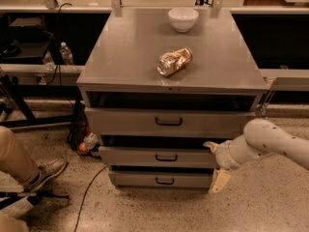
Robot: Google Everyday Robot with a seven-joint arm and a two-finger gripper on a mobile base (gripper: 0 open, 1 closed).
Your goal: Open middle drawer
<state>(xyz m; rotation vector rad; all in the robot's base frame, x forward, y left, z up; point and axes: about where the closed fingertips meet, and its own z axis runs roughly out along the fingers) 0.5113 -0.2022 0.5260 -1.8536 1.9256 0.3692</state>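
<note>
Pincer: pincer (pixel 216 163) at the right end of the middle drawer's front, low beside the bench; its two pale fingers (pixel 220 181) are spread wide, one at the drawer's upper right corner, the other hanging down past the bottom drawer's right end, with nothing between them.
Arm: white, rounded arm (pixel 270 141) entering from the right edge and sloping down-left to the pincer.
Middle drawer: middle drawer (pixel 145 157), second of three grey fronts, with a dark gap above it; whether the upper finger touches its corner cannot be told.
Handle: small black loop handle (pixel 166 157) centred on that front, well left of the pincer, nothing on it.
Top drawer: top drawer (pixel 130 122), taller and wider, just above, with its own black handle.
Bottom drawer: bottom drawer (pixel 140 180), narrowest front, just below.
Bench: grey metal bench (pixel 130 57) whose flat top caps the drawers.
Bowl: white bowl (pixel 183 19) upright near the back edge of the top.
Packet: shiny brownish packet (pixel 174 62) lying on its side near the middle of the top, apart from the bowl.
Bottle: water bottle (pixel 66 53) on a low shelf to the left.
Person: tan trouser leg and shoe (pixel 46 171) on the speckled floor at lower left.
</note>
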